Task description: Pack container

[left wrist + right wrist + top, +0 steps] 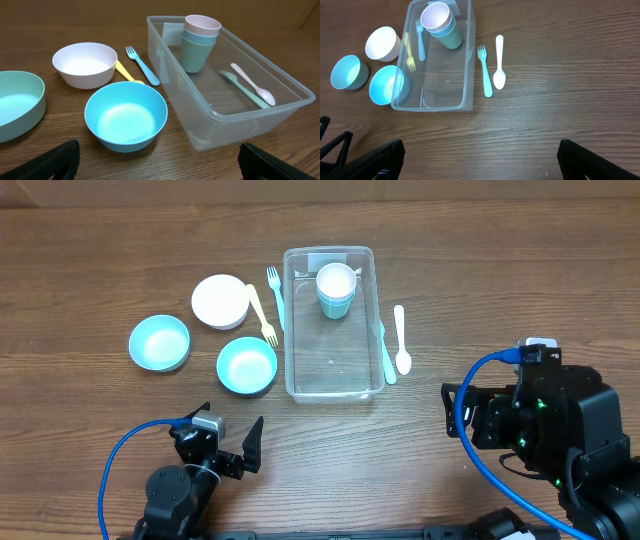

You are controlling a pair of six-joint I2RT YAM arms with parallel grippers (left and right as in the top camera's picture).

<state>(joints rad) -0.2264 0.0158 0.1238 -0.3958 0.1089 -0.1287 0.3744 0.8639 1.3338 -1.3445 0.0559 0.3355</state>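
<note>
At the left of the overhead frame sits a pale blue bowl. Right of it come a white bowl, higher up, and a brighter blue bowl, lower down. A yellow fork and a blue fork lie side by side between the bowls and the container.

The container stands on the table at the centre of the frame, its long sides running up and down the picture. Stacked cups stand upright in its upper end, and the rest of its floor is bare. A teal fork lies just beside its right wall, with a white spoon next to that.

The left gripper sits at the lower left, holding nothing. Its fingers are spread wide at the bottom corners of its wrist view. The right gripper is at the far right, well apart from the container. Its fingers are also spread wide and hold nothing.
</note>
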